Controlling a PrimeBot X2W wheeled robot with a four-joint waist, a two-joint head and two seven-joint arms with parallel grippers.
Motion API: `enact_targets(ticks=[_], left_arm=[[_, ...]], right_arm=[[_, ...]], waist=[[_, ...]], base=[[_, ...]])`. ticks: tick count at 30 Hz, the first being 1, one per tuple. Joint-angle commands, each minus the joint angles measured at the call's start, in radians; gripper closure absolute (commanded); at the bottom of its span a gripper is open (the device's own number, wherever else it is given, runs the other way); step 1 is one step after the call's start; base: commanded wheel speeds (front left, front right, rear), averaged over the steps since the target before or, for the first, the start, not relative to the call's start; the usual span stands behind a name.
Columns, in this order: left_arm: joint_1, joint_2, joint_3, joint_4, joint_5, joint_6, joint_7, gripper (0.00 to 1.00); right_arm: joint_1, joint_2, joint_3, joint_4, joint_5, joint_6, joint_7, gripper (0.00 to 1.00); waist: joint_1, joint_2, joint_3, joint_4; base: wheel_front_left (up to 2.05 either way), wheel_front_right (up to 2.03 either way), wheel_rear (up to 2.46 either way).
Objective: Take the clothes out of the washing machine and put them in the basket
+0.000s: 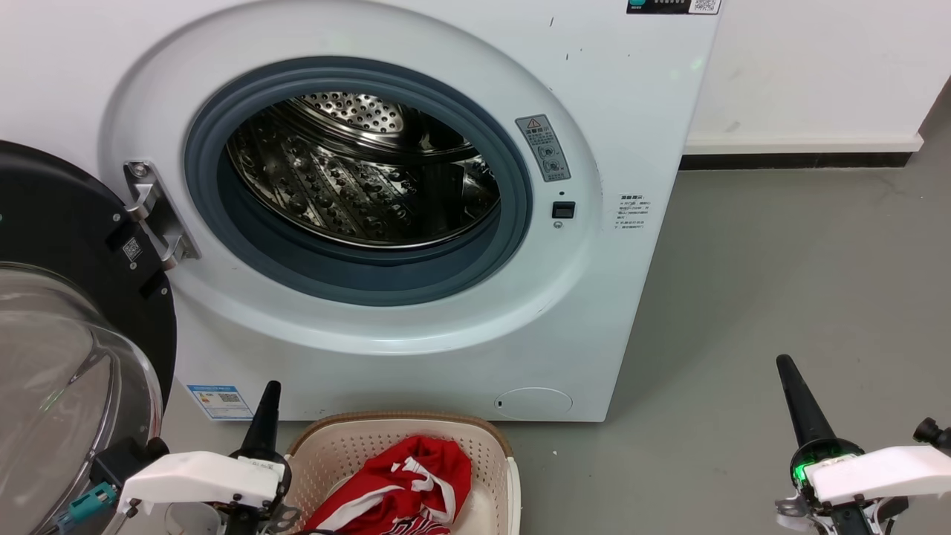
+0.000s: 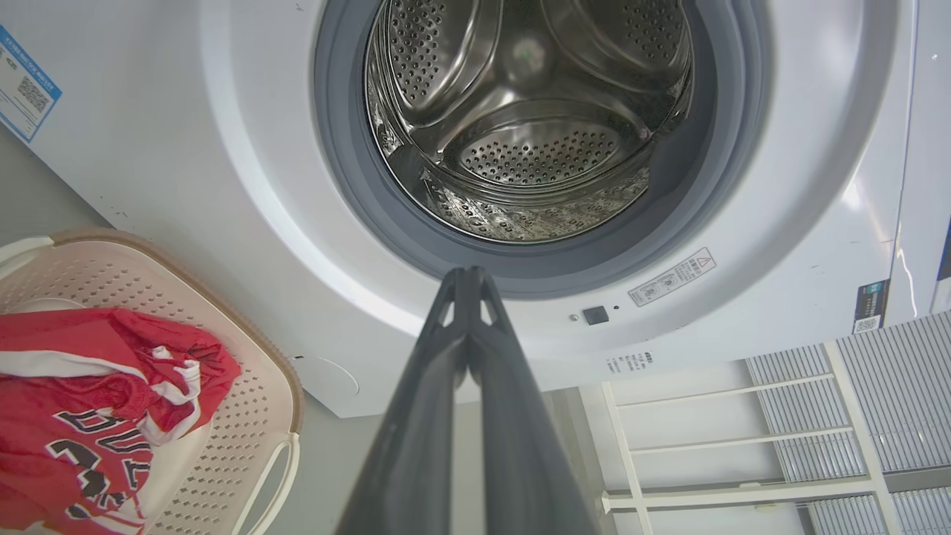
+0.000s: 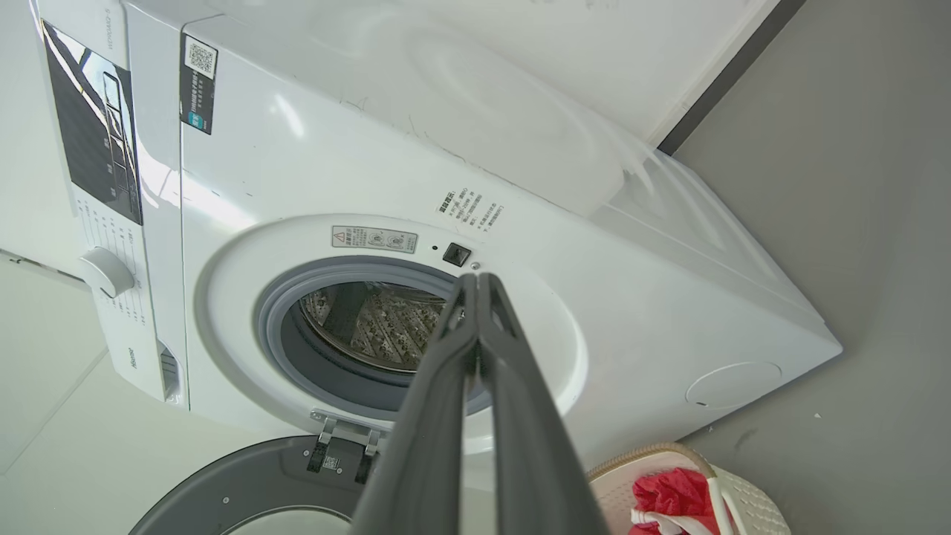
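Observation:
The white washing machine [image 1: 416, 349] stands with its door swung open to the left; its steel drum [image 1: 356, 171] shows bare metal with no fabric inside. Red clothes [image 1: 405, 487] with white-and-black trim lie bunched in the cream basket [image 1: 490, 446] on the floor in front of the washer. In the left wrist view the clothes [image 2: 82, 401] show lettering inside the basket [image 2: 245, 416]. My left gripper [image 1: 269, 394] is shut and holds nothing, just left of the basket. My right gripper [image 1: 787, 371] is shut and empty, over the floor at the lower right.
The open black-rimmed glass door [image 1: 67, 357] fills the lower left, close to my left arm. Grey floor [image 1: 780, 282] stretches to the right of the washer, up to a white wall with a dark skirting [image 1: 795, 160]. A white shelf frame [image 2: 743, 438] appears in the left wrist view.

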Motion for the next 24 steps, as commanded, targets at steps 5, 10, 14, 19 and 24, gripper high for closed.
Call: enact_targets(ticks=[5, 10, 14, 19, 24], left_arm=[[-0.030, -0.007, 0.016, 0.000, -0.060, -0.019, 0.012, 1.00], [-0.034, -0.012, 0.027, 0.006, -0.106, -0.029, 0.020, 1.00], [-0.038, -0.016, 0.034, 0.011, -0.140, -0.038, 0.026, 1.00], [-0.043, -0.022, 0.046, 0.018, -0.190, -0.049, 0.035, 1.00], [-0.050, -0.029, 0.059, 0.025, -0.245, -0.064, 0.044, 1.00]], right_arm=[[-0.034, -0.005, -0.005, 0.013, 0.070, 0.000, 0.006, 1.00], [-0.044, -0.005, -0.008, 0.027, 0.120, 0.000, 0.009, 1.00], [-0.052, -0.004, -0.011, 0.039, 0.159, 0.000, 0.013, 1.00], [-0.060, -0.003, -0.014, 0.055, 0.215, 0.000, 0.018, 1.00], [-0.073, -0.002, -0.019, 0.073, 0.277, 0.000, 0.024, 1.00]], waist=[[0.0000, 0.0000, 0.002, 0.000], [0.0000, 0.0000, 0.004, 0.000], [0.0000, 0.0000, 0.005, -0.001], [0.0000, 0.0000, 0.008, -0.001], [0.0000, 0.0000, 0.010, -0.001]], base=[[0.00, 0.00, 0.00], [0.00, 0.00, 0.00], [0.00, 0.00, 0.00], [0.00, 0.00, 0.00], [0.00, 0.00, 0.00]])
